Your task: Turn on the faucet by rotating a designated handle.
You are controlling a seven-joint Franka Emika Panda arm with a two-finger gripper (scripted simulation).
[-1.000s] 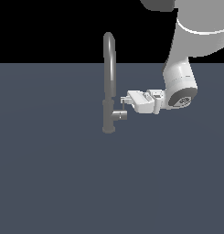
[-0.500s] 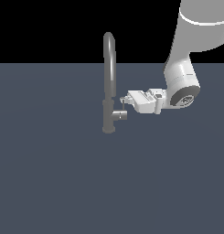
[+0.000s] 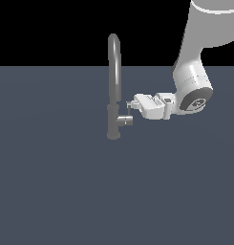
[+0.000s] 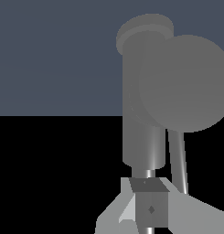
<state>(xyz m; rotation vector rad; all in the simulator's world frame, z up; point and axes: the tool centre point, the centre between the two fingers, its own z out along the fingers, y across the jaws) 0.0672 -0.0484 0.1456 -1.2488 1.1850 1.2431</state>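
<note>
The faucet [image 3: 113, 86] is a tall grey tap with an arched spout, standing on the dark floor. Its handle [image 3: 125, 120] is a short horizontal stub near the base, pointing toward the exterior view's right, with a thin lever pin [image 3: 130, 111] rising from it. My gripper [image 3: 131, 104] reaches in from the right, fingertips at the top of the pin, jaws together with nothing between them. In the wrist view the stub's round end [image 4: 184, 84] fills the frame, the pin [image 4: 178, 157] runs alongside my fingers [image 4: 150, 205], and the faucet column [image 4: 140, 114] stands behind.
The flat dark grey-blue floor [image 3: 56, 182] spreads all round the faucet. My white arm [image 3: 192, 86] comes down from the upper right of the exterior view.
The arm's upper links and wrist have shifted slightly to the exterior view's right and up. The fingertips stay at the lever pin. The handle shows no clear turn.
</note>
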